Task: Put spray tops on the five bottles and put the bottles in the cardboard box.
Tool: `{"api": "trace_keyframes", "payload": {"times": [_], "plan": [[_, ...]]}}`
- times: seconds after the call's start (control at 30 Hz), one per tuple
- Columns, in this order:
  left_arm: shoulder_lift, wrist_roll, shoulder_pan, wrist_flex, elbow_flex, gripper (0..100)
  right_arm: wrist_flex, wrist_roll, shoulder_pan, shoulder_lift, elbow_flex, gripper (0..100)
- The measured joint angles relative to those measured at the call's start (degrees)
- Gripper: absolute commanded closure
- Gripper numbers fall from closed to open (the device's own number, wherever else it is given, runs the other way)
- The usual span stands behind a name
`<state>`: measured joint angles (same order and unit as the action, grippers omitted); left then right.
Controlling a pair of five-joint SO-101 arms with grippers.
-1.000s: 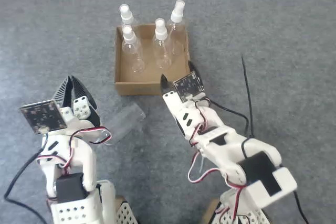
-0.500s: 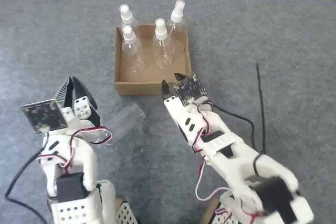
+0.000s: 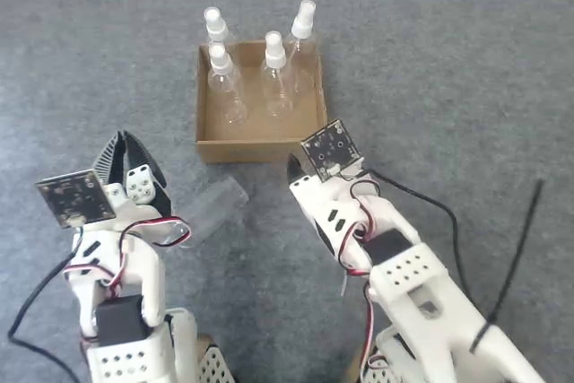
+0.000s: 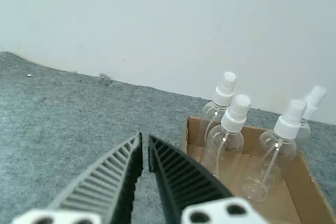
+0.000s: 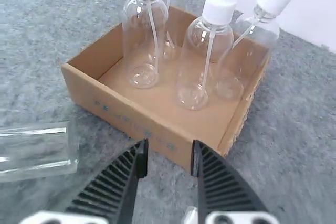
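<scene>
The cardboard box [image 3: 203, 123] stands at the middle back of the grey carpet with several clear bottles upright in it, each with a white spray top, such as one bottle [image 3: 224, 82] at the left. Another clear bottle [image 3: 215, 204] lies on its side on the carpet in front of the box, with no top visible on it. My right gripper [image 3: 299, 166] is open and empty just in front of the box's near wall [image 5: 131, 114], with the lying bottle [image 5: 31, 148] off to one side. My left gripper [image 3: 124, 139] is shut and empty, well back from the box [image 4: 195, 129].
Grey carpet covers the table, with bare room left and right of the box. A pale wall [image 4: 168, 24] rises behind the box. A black cable [image 3: 511, 266] trails beside the right arm.
My right arm has drawn back from the box's front wall toward the near side, and its cable has swung right. The left arm and all bottles have stayed put.
</scene>
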<state>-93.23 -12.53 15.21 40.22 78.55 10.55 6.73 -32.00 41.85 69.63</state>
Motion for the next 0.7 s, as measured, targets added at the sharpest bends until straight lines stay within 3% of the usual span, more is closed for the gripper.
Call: {"api": "trace_keyframes", "payload": {"times": [0.33, 0.53, 0.7], "plan": [[0.0, 0.0, 0.3, -1.2, 1.0, 99, 25.7, 0.0, 0.0, 4.0, -10.0, 89.9], [0.0, 0.0, 4.2, -3.3, 1.0, 99, 31.0, -0.8, 0.0, 4.0, -13.5, 81.4], [0.0, -0.3, 8.6, -4.3, 1.0, 99, 36.0, -1.1, -5.5, 4.0, -16.3, 75.6]]}}
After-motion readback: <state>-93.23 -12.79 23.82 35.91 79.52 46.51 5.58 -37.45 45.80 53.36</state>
